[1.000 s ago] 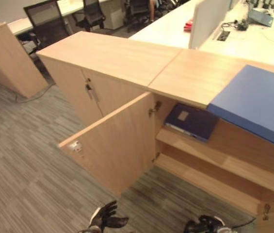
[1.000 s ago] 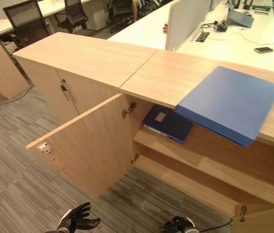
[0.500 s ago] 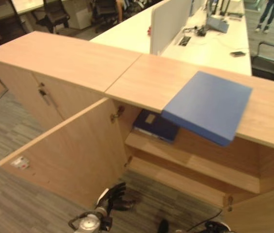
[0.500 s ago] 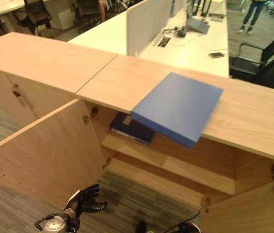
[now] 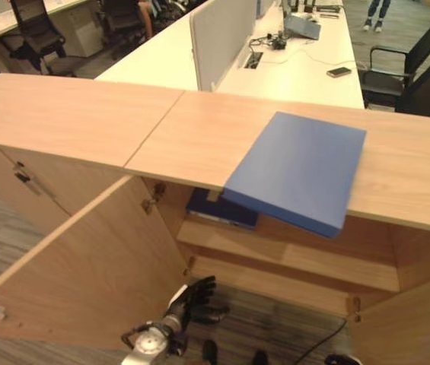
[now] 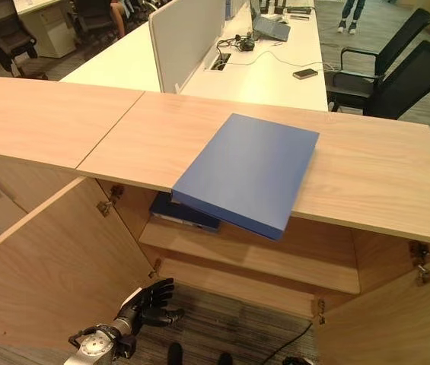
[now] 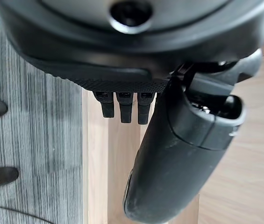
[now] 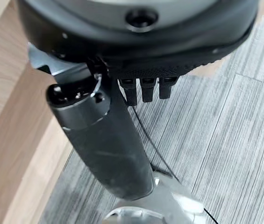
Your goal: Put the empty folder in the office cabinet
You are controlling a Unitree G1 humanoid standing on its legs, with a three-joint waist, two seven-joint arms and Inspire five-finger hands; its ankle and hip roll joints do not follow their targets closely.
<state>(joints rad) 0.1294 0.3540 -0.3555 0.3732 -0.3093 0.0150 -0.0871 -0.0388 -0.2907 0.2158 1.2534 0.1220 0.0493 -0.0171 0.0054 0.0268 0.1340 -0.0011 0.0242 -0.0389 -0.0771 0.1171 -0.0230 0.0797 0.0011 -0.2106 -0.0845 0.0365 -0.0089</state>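
Meanwhile, a blue folder (image 6: pixel 245 173) lies flat on top of the office cabinet (image 6: pixel 367 171), one corner jutting out past the cabinet's front edge above the open compartment. Inside, on the upper shelf (image 6: pixel 253 255) just beneath that overhang, a second, darker folder (image 6: pixel 183 213) lies flat (partly hidden by the blue one above). The cabinet's left door (image 6: pixel 47 266) stands swung wide. Low before the opening, the robot's left hand (image 6: pixel 150 298) hangs with fingers spread and straight, holding nothing and touching nothing. Its right hand (image 8: pixel 146 88), seen over grey striped carpet (image 8: pixel 234 140) beside the cabinet's wood, likewise shows straight fingers and an empty grasp.
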